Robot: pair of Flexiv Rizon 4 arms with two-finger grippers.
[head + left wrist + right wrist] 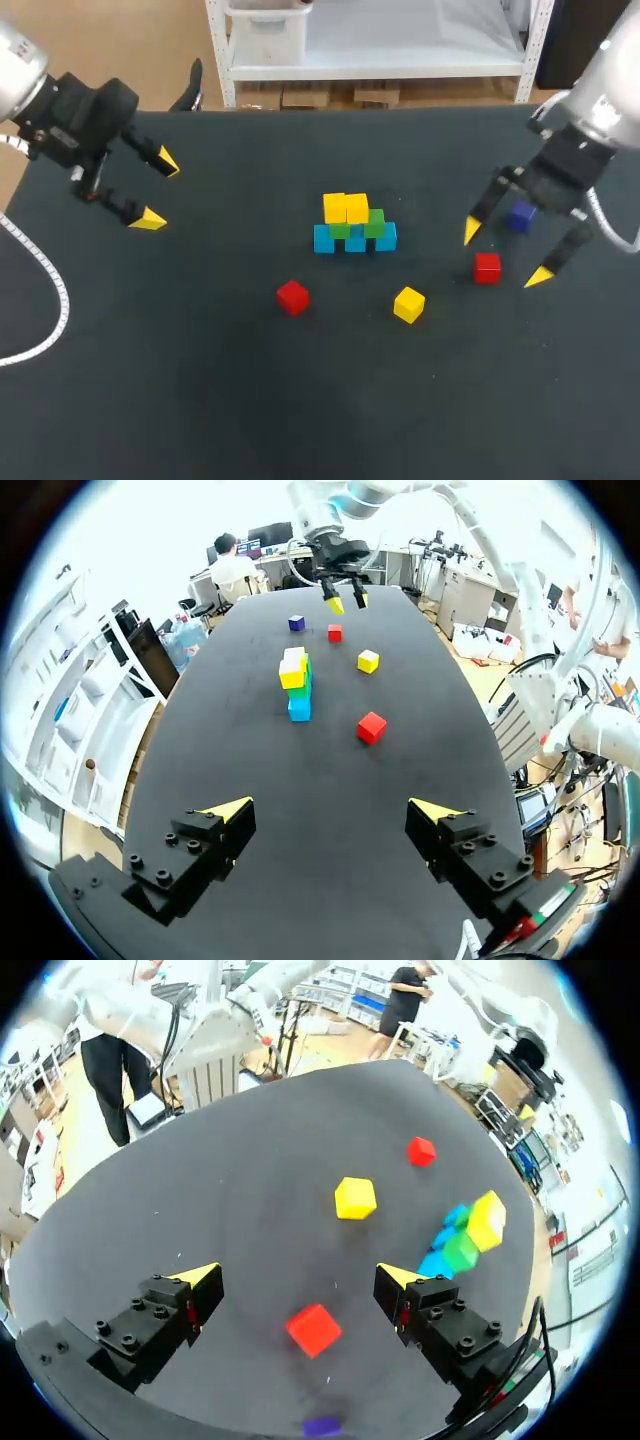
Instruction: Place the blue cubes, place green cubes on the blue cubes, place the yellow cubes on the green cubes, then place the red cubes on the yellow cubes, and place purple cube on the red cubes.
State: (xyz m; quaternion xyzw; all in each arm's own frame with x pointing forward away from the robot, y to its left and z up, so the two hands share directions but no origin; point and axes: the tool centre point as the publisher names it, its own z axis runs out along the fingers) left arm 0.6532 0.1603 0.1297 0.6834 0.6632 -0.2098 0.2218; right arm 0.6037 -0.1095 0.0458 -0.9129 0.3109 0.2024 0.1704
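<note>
Right end effector first: its two yellow-tipped fingers are spread wide and pinch nothing. It sits over the right side of the tabletop. A red cube lies on the dark surface between the two tips, touching neither. My right wrist view shows that red cube in the gap, a little back from the tips. The purple cube rests close behind it, under the end effector's body and partly covered by it from above. Left end effector is at the far left of the tabletop, well apart from every cube, with its fingers likewise spread and nothing between them.

Near the middle I see the stack. Three blue cubes stand in a row on the tabletop, with small gaps between them. Two green cubes sit on the blue row, and two yellow cubes sit side by side on top, toward the row's left end. From this angle I cannot tell how squarely the upper layers are seated.

Two more cubes lie loose in front of the stack: the other red cube to its left and a loose yellow cube to its right, apart from each other and from the stack. A white cable curves across the tabletop's left edge.
</note>
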